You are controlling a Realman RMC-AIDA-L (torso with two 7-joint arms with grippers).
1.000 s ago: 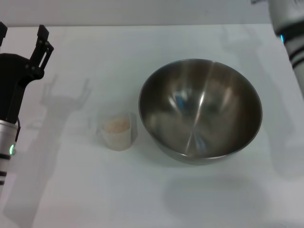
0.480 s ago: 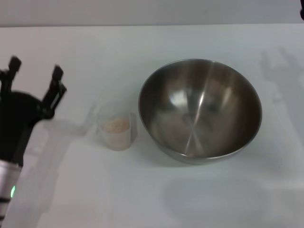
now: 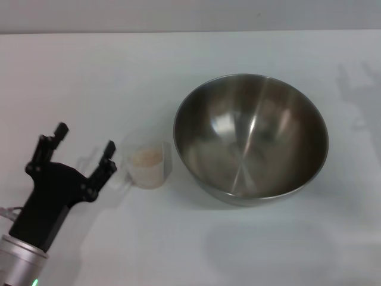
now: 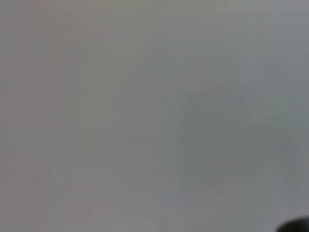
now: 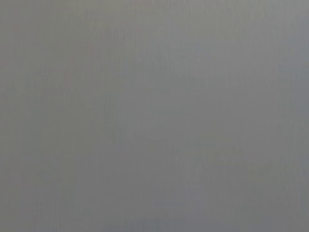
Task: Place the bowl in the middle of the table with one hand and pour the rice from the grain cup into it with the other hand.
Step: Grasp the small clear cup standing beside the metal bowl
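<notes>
One gripper is at work: the left gripper (image 3: 82, 148), fingers spread and empty, sits just beside the grain cup (image 3: 147, 164) on the table (image 3: 107, 71); it should, I judge, straddle the cup squarely and close gently to keep it upright. The cup holds a shallow layer of rice (image 3: 146, 157), while the bowl (image 3: 250, 138), standing near the cup at about mid-table, is empty; the right gripper is out of view.
</notes>
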